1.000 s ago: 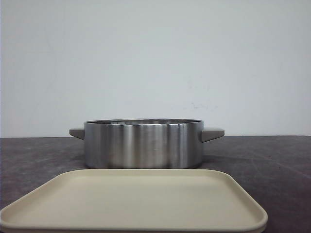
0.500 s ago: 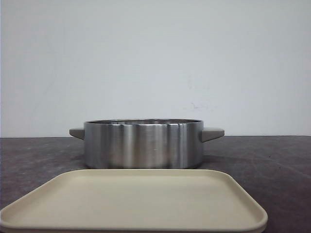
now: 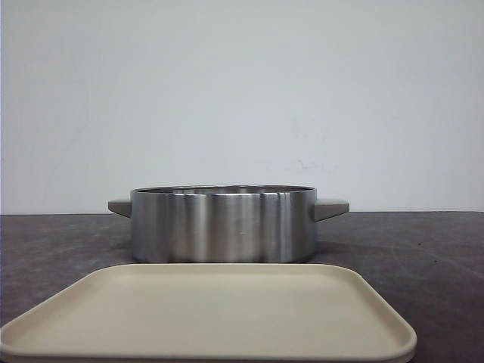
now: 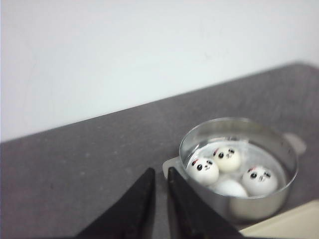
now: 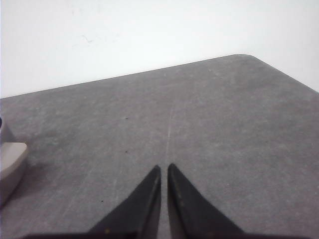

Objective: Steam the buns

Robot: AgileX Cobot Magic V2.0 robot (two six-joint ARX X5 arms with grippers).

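The left gripper [image 4: 159,180] hangs above the dark table [image 4: 75,164] with its two black fingers drawn almost together, only a thin slit between the tips and nothing held; it sits high and off to the pot's outer side, which reads as a parked pose that leaves the pot mouth free. Ahead of that claw and toward its inner side stands the steel pot [image 4: 286,154], and inside it lie the buns [image 4: 227,158]: three show their panda faces and a fourth shows only a plain white dome, turned away or partly hidden. They sit close together on the pot floor, some touching, which suits steaming since they all share one vessel. No lid is in view, so covering the pot may be what remains, though that is a guess. Just past the pot on the near side lies the cream tray [image 3: 393,321], bare in the front view, probably where the buns came from. From the front view the pot wall hides the buns entirely. The right gripper [image 5: 164,172] likewise hovers over bare table with its fingers nearly shut on nothing, the pot handle [image 5: 11,155] well off to its inner side, clear of the work.
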